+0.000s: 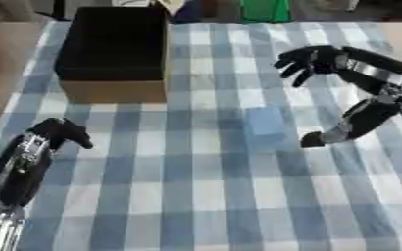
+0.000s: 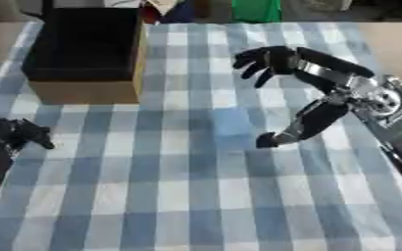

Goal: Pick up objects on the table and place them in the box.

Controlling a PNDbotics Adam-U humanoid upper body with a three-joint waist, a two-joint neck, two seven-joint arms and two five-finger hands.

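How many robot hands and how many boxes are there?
Robot hands: 2, the left hand and the right hand
Open cardboard box: 1
Total: 3

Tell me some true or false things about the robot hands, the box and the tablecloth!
1. The box stands at the far left of the table. True.
2. The tablecloth is plain red. False: it is blue and white checked.
3. The right robot hand is holding a toy. False: its fingers are spread open and hold nothing.
4. The left robot hand is near the left edge, closer to the camera than the box. True.
5. The right robot hand is inside the box. False: it is over the cloth, to the right of the box.
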